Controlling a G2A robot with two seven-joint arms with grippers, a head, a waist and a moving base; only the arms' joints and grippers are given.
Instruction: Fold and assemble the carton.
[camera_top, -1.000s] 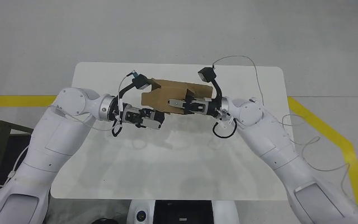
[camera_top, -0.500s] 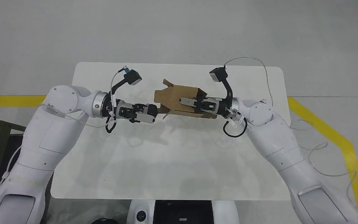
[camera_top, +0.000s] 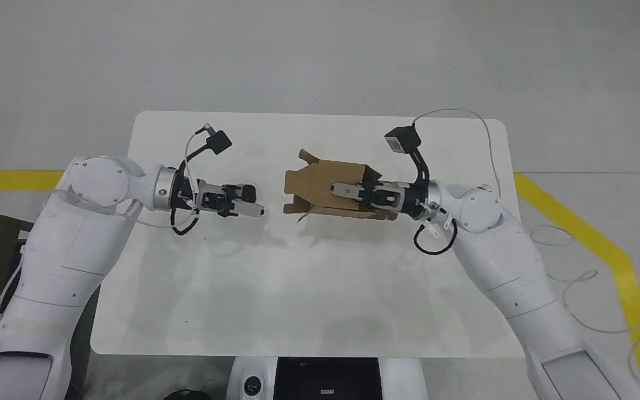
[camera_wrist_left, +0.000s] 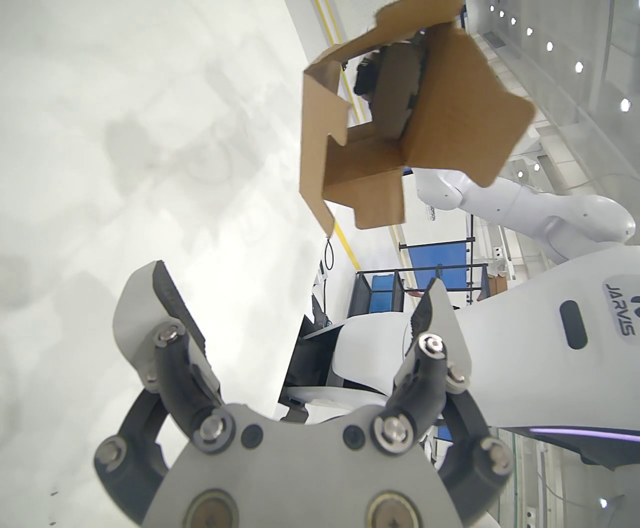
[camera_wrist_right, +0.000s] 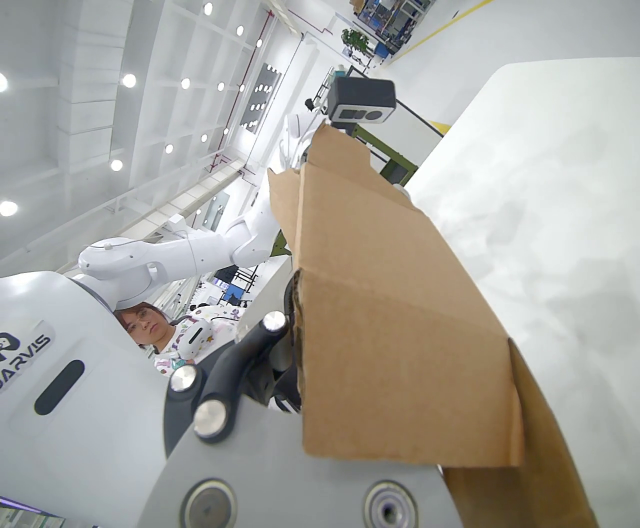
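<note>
Over the white surface (camera_top: 300, 300), the half-folded carton (camera_top: 320, 185) runs lengthwise between the arms, open end facing the empty, wide-spread left jaws, its other end gripped by the right jaws, largely hidden behind cardboard.

The top view looks straight down from above both arms, far enough off to take in the whole white surface (camera_top: 320, 300). The left wrist view sits close behind the left claw (camera_wrist_left: 297, 274), its spread fingers in the foreground, and faces across the surface toward the carton (camera_wrist_left: 425, 125) and the right arm beyond. The right wrist view sits just behind the right claw (camera_top: 347, 188), pressed near the carton it holds, and faces back toward the left wrist camera (camera_wrist_right: 362, 100). All three views share the carton and the surface.
</note>
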